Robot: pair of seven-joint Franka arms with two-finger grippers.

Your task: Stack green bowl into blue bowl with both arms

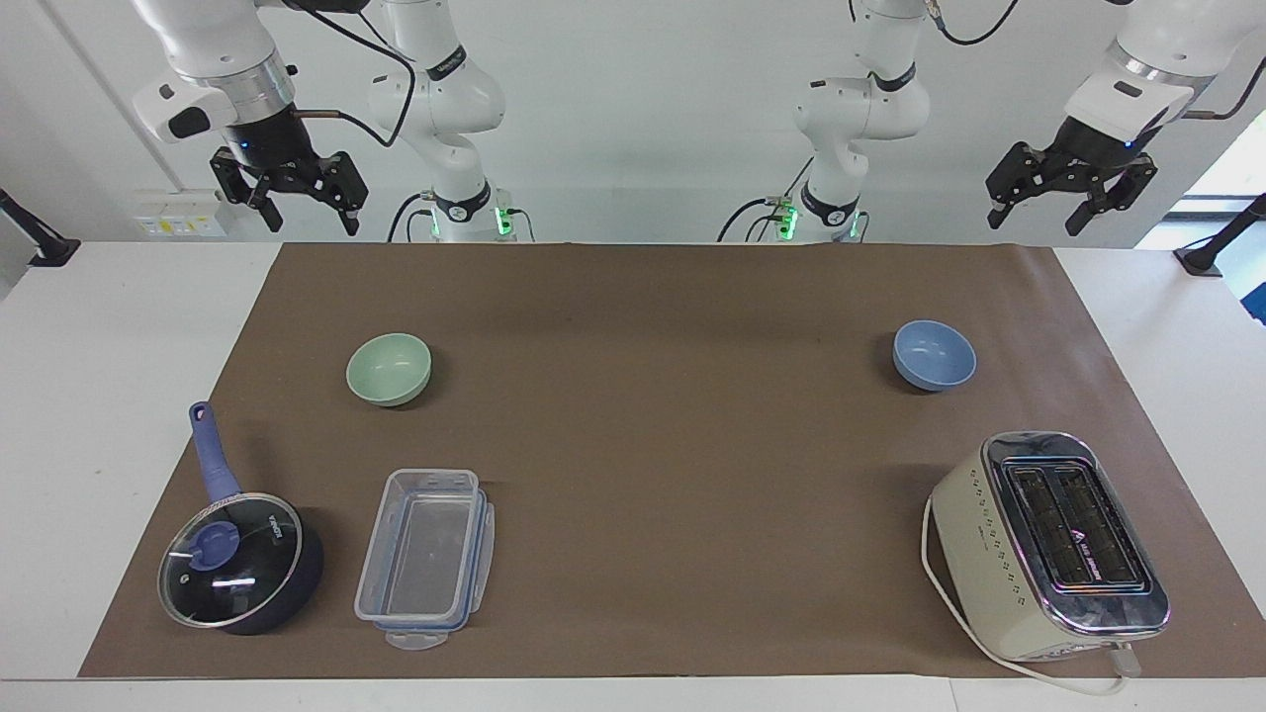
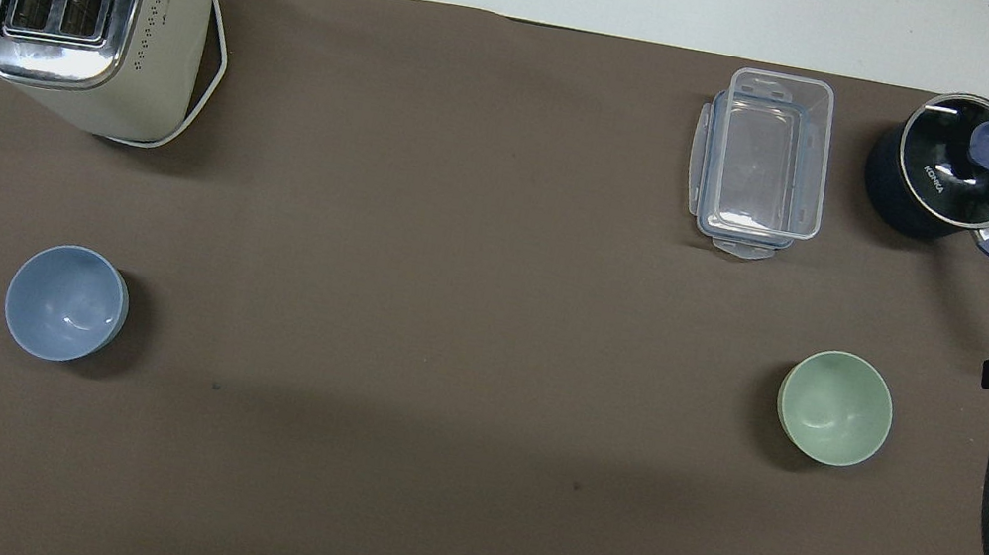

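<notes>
Facing view, contents as they lie.

Green bowl [image 1: 389,369]: upright and empty on the brown mat [image 1: 653,326], toward the right arm's end of the table. Untouched.

Blue bowl [image 1: 934,354]: upright and empty on the mat, toward the left arm's end, well apart from the green bowl and about as near to the robots. Untouched.

Right gripper [image 1: 305,203]: raised in the air at the green bowl's end of the table. Fingers spread, nothing between them.

Left gripper [image 1: 1071,203]: raised likewise at its own end, on the blue bowl's side. Fingers spread, holding nothing.

Saucepan [image 1: 237,559]: dark blue, glass lid on, farther from the robots than the green bowl, its handle pointing toward the robots.

Clear box [image 1: 427,556]: lidless plastic container seated on its own lid, beside the saucepan.

Toaster [image 1: 1050,544]: cream and chrome, farther from the robots than the blue bowl, its cord looped round it.

Progress, by judgement: nothing of the stacking is done. Neither bowl is gripped or lifted, and both arms wait high. All steps remain: picking up the green bowl, most likely with the right arm as the closer one, carrying it across the mat, perhaps with a handover, and setting it inside the blue bowl.
</notes>
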